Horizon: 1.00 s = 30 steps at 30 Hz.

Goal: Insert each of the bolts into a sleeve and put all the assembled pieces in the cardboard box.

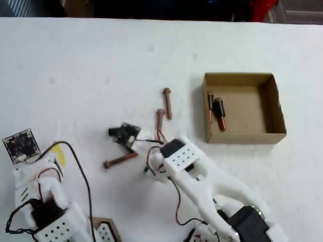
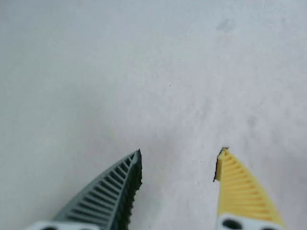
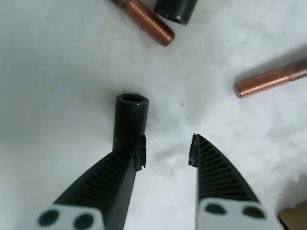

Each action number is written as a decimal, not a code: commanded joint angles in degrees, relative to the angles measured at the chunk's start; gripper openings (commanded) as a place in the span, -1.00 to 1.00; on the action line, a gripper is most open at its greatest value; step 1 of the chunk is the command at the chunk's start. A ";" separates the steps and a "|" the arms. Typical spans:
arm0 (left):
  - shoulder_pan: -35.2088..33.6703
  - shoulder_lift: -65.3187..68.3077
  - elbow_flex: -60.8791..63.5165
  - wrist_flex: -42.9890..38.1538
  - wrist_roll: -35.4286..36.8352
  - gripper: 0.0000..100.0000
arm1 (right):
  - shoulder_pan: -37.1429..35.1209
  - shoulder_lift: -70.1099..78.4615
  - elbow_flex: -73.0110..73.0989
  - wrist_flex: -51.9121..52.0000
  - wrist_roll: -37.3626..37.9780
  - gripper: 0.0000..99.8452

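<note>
Sleeve (image 3: 130,120), by the wrist view, seemingly touches the spread-apart, empty right gripper (image 3: 168,148).

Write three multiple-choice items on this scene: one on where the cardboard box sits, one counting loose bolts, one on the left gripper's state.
1. In the high view, the cardboard box sits: A) right of the bolts; B) at the left edge; C) under an arm.
2. Bolts loose on the table, outside the box: A) one; B) three; C) six.
3. The left gripper is: A) shut on a bolt; B) shut on a sleeve; C) open and empty.
Answers: 1 A, it stands right of all loose bolts. 2 B, three copper bolts lie on the white top. 3 C, bare table shows between its fingers.
</note>
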 commanded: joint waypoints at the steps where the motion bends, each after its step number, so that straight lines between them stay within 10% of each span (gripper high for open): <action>1: 0.92 -0.66 -0.44 -0.97 -0.62 -0.47 | -2.86 -0.57 1.23 -2.15 -0.44 -0.71; 30: 0.92 -0.66 -0.44 -0.97 -0.62 -0.47 | -5.76 -1.19 -12.75 15.25 -7.03 -0.71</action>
